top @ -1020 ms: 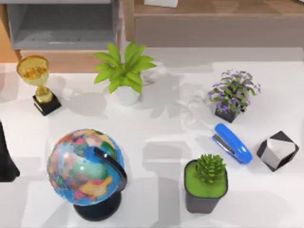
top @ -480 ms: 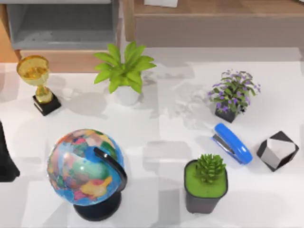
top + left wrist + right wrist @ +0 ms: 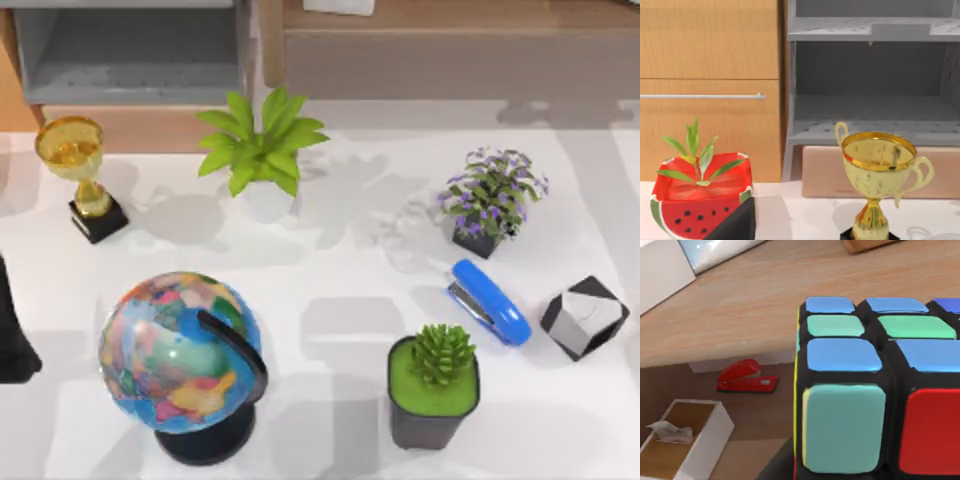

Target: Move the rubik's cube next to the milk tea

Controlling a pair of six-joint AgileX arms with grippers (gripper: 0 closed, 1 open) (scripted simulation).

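The rubik's cube (image 3: 875, 390) looms very close in the right wrist view, with blue, green, teal and red squares on a black grid. It hangs in the air over a wooden surface far below, held in my right gripper. A dark bit of one finger (image 3: 776, 466) shows at its lower edge. The milk tea is out of view. My left arm (image 3: 12, 335) stays parked at the table's left edge, and a dark piece of it (image 3: 735, 225) shows in the left wrist view.
On the white table stand a globe (image 3: 180, 350), gold trophy (image 3: 82, 175), leafy plant (image 3: 262, 150), purple flower pot (image 3: 490, 200), blue stapler (image 3: 488, 302), succulent pot (image 3: 433, 385) and black-and-white block (image 3: 585, 317). Below the cube lie a red stapler (image 3: 746, 377) and a white box (image 3: 685, 440).
Shadows on the table's back half have shifted toward the back right. The objects on the table and the left arm have not moved.
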